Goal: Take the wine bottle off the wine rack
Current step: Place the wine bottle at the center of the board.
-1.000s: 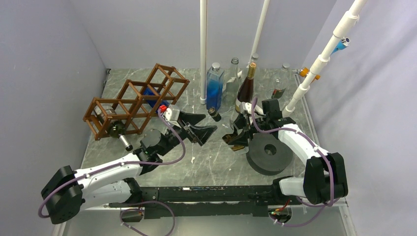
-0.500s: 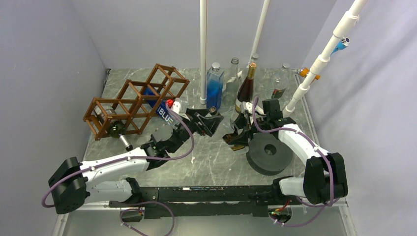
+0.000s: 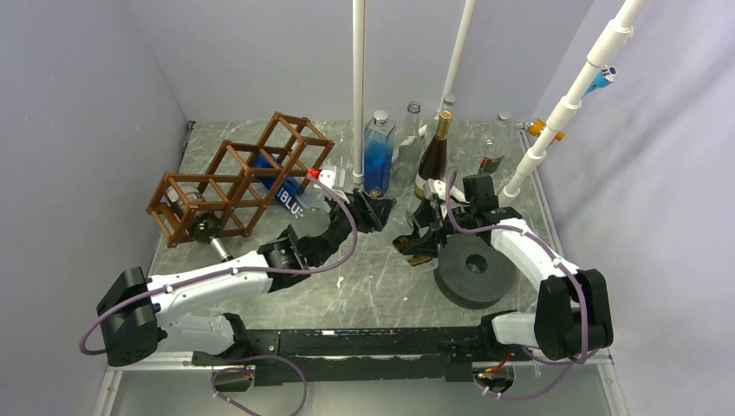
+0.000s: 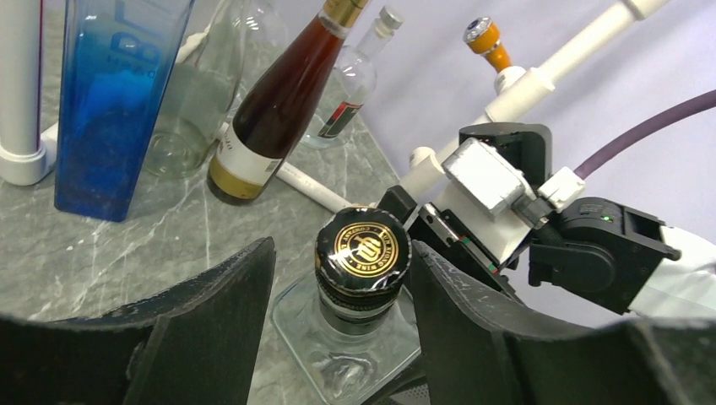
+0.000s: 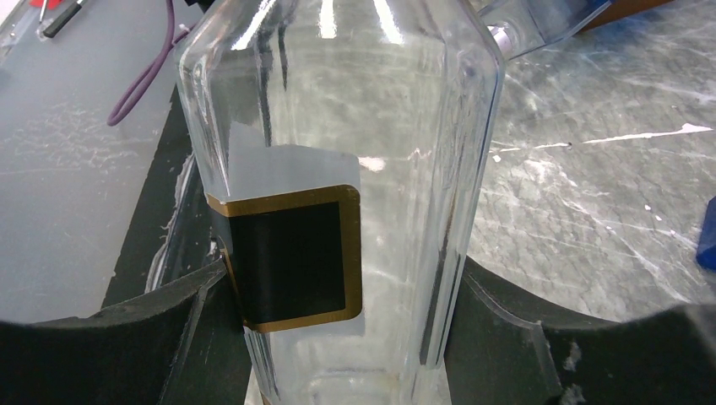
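The right gripper [image 5: 339, 285] is clamped on the body of the clear bottle [image 5: 338, 152], which is off the rack [image 3: 238, 178] and held well to the rack's right above the table [image 3: 373, 286]. The left gripper [image 4: 342, 257], just right of the rack, has its jaws spread wide, with the bottle's black-and-gold cap [image 4: 363, 247] sitting between them. A blue bottle [image 3: 279, 189] lies in one of the rack's cells, poking out on the near side, and the neck [image 3: 220, 250] of another bottle sticks out of the cell at the rack's left end.
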`<state>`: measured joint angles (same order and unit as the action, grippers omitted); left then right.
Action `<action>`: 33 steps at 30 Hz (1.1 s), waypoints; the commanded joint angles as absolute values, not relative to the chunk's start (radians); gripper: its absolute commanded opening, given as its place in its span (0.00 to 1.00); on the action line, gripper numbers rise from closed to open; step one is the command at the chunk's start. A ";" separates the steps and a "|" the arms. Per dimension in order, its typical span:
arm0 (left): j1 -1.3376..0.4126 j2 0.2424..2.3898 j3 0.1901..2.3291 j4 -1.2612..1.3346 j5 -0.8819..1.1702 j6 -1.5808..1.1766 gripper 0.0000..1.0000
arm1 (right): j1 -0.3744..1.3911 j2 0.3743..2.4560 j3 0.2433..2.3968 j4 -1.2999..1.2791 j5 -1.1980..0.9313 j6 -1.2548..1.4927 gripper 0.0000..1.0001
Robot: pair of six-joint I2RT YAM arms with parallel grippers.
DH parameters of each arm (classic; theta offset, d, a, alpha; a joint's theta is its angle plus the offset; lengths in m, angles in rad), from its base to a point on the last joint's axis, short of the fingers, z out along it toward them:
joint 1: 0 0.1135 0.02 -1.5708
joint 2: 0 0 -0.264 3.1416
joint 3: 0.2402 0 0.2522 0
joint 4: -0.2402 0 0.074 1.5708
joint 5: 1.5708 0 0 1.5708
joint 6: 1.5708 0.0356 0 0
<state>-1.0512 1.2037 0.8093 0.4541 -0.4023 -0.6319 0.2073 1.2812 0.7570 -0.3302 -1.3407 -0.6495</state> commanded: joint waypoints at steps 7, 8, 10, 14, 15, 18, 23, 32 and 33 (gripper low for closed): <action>-1.070 1.252 0.883 0.474 -0.436 -0.607 0.52 | 0.200 1.246 0.769 -0.244 -1.463 -0.629 0.00; -1.071 1.256 0.884 0.480 -0.432 -0.604 0.51 | 0.199 1.246 0.770 -0.244 -1.465 -0.629 0.00; -1.071 1.262 0.888 0.483 -0.425 -0.598 0.46 | 0.198 1.245 0.770 -0.244 -1.465 -0.628 0.00; -1.072 1.274 0.901 0.470 -0.411 -0.595 0.40 | 0.196 1.247 0.769 -0.244 -1.464 -0.627 0.00; -1.072 1.277 0.902 0.472 -0.405 -0.592 0.37 | 0.196 1.247 0.769 -0.243 -1.464 -0.627 0.00; -1.072 1.282 0.907 0.480 -0.387 -0.576 0.31 | 0.194 1.248 0.769 -0.242 -1.461 -0.627 0.00; -1.073 1.289 0.934 0.459 -0.362 -0.547 0.00 | 0.194 1.247 0.763 -0.239 -1.448 -0.629 0.00; -1.072 1.267 1.003 0.439 -0.328 -0.461 0.00 | 0.194 1.234 0.761 -0.289 -1.401 -0.678 0.59; -1.072 1.270 1.007 0.445 -0.328 -0.450 0.00 | 0.195 1.230 0.761 -0.290 -1.395 -0.677 0.63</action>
